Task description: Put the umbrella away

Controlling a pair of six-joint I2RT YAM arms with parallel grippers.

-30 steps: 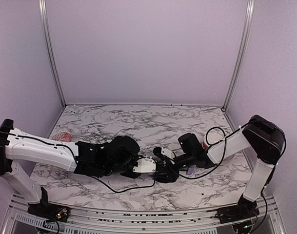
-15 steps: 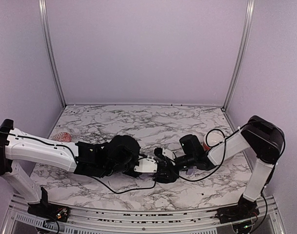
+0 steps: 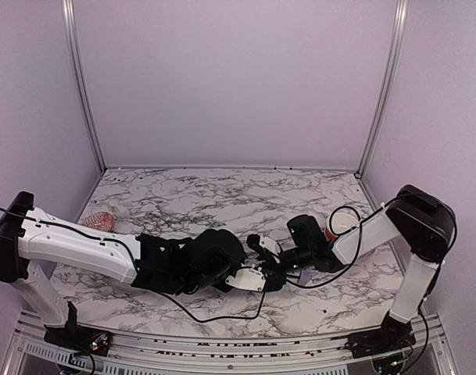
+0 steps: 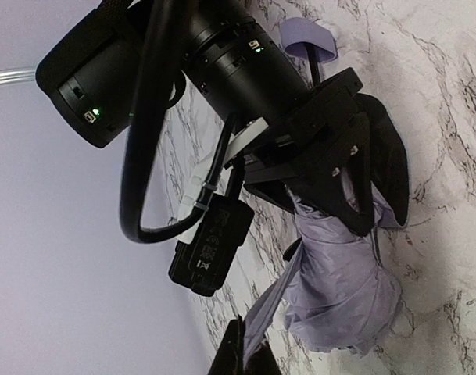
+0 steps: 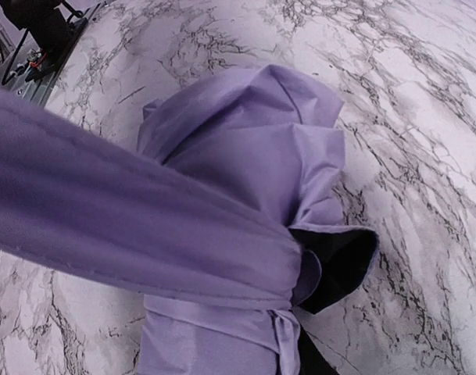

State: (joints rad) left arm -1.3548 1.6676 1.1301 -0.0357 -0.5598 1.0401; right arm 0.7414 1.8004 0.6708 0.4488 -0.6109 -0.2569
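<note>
Umbrella lying flat, long axis left-right, handle rightward

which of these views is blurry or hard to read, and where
Right wrist view: the lavender band across the foreground is smeared, too close to focus; the bunched umbrella behind it is sharp. Left wrist view: crisp, though the black right arm shows little detail. Top external view: even light, umbrella mostly hidden under the arms.
</note>
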